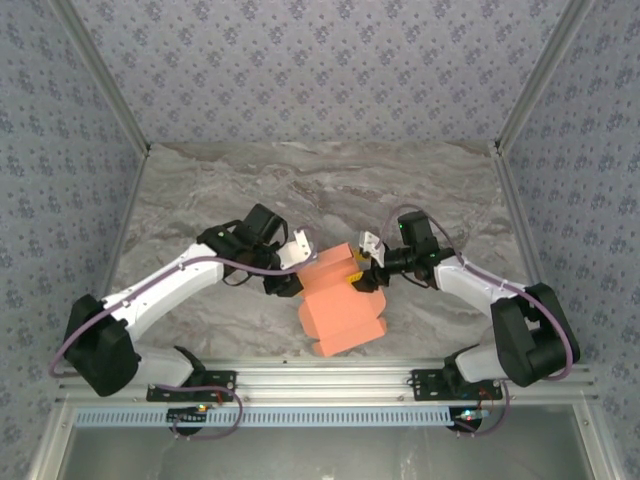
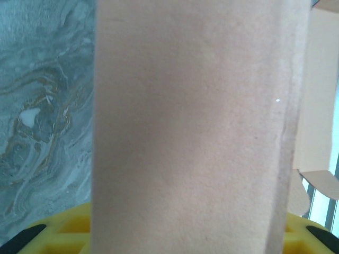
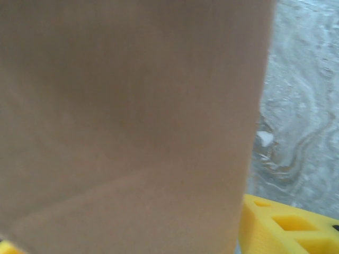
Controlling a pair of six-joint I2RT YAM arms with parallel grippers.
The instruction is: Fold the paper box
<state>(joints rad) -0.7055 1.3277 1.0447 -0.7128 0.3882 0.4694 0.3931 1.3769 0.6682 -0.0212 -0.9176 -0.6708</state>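
Here, the left end effector (image 1: 288, 282) and right end effector (image 1: 365, 279) flank the salmon-orange thin-card paper box (image 1: 342, 308), seemingly bracing its walls; whether either pinches it is unclear.

**Middle blocked, far half of the table open**

The paper box (image 1: 342, 312) sits in the near middle of the table (image 1: 320, 180). The left gripper (image 1: 292, 272) is against its left side and the right gripper (image 1: 366, 276) against its right, so the three together bar any way across there. Bare marble lies open behind them and out to both sides. The patterned walls (image 1: 320, 70) close three sides and the rail (image 1: 320, 385) closes the near edge. In both wrist views the box's card stands close before the lens, with free marble beside it.
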